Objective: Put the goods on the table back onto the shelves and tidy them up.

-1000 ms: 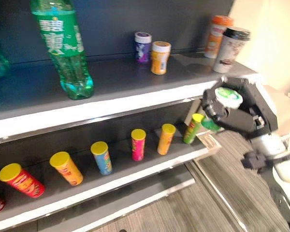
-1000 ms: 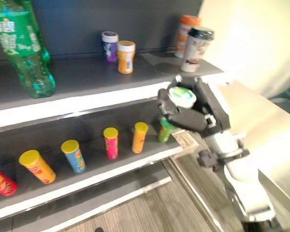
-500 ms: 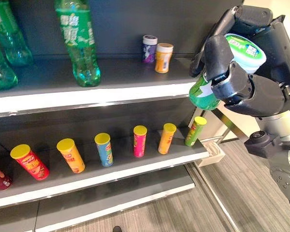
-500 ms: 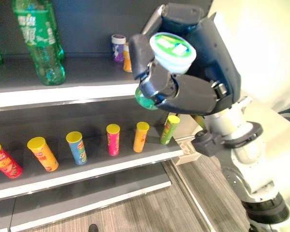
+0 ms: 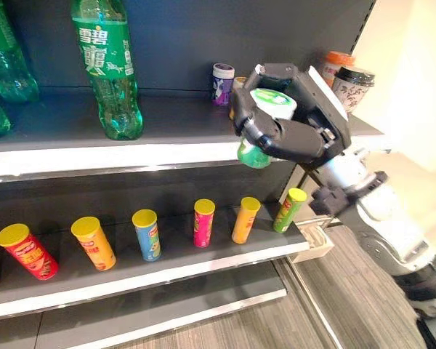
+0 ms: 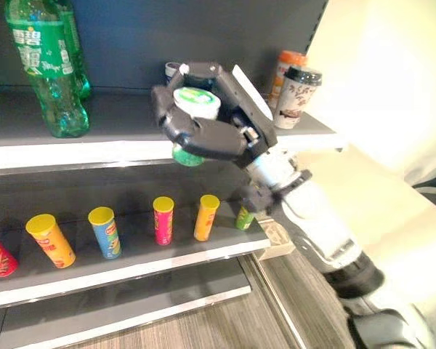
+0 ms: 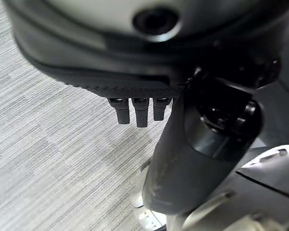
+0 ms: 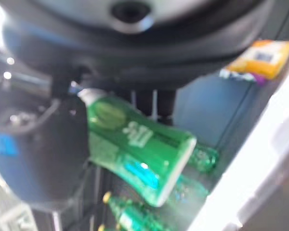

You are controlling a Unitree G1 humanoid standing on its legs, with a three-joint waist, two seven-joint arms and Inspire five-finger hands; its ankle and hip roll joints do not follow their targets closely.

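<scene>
Upper shelf (image 5: 167, 149), from nine o'clock: large green bottles (image 5: 105, 65) stand upright, then a small purple can (image 5: 222, 78) near twelve, then two tall cups (image 5: 352, 83) at about two o'clock. Lower shelf (image 5: 167, 273): a row of yellow-lidded tubes (image 5: 149, 234) runs from nine to four o'clock, each apart from the next.

The right hand (image 5: 291, 131) hangs in front of the upper shelf's edge at about one o'clock. Its fingers and thumb are curled round a green cup (image 5: 265, 123) with a white lid, carried tilted; the right wrist view confirms the wrap.

The left hand (image 7: 139, 106) hangs idle over the floor, fingers straight.

Judgement: the step in hand is carrying the cup to the shelf. The next move calls for righting the cup and setting it on bare shelf between the purple can and the tall cups, touching neither.
</scene>
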